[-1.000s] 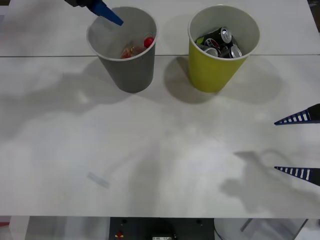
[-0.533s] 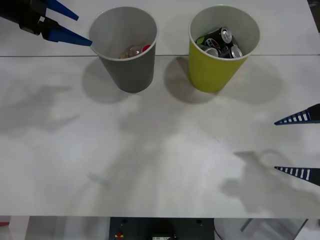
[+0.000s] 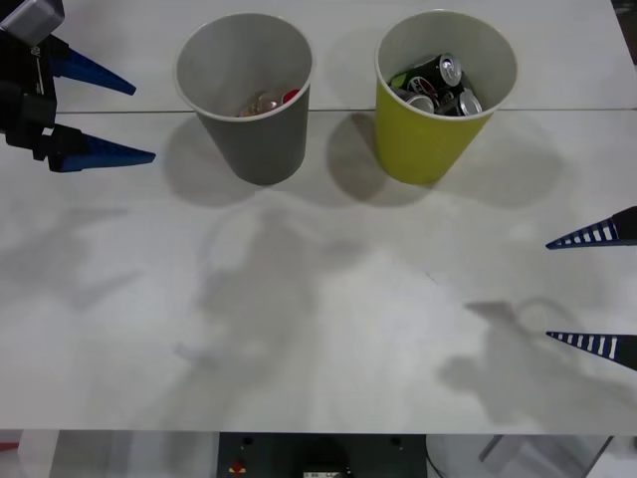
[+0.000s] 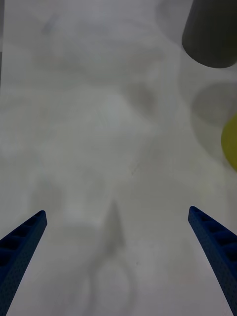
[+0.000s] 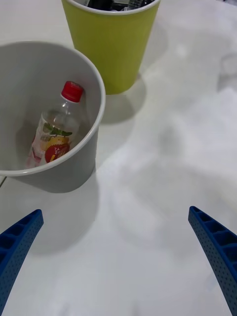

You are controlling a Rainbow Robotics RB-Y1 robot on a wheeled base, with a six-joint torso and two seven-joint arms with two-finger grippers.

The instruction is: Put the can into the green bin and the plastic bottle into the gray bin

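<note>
Inside the gray bin [image 5: 74,163] the plastic bottle [image 5: 55,131] leans — left claw [image 3: 129,121] wide, right claw [image 3: 552,292] wide, edge-cropped.

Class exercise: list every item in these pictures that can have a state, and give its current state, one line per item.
Plastic bottle: inside the gray bin, capped, leaning on the wall.
Gray bin: upright.
Green bin: upright, holding cans.
Left gripper: open, beside the gray bin.
Right gripper: open, at the table's right edge.

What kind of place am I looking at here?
Probably a robot lab's sorting setup: a plain white table, a gray bin and green bin, and blue claws at both edges.
</note>
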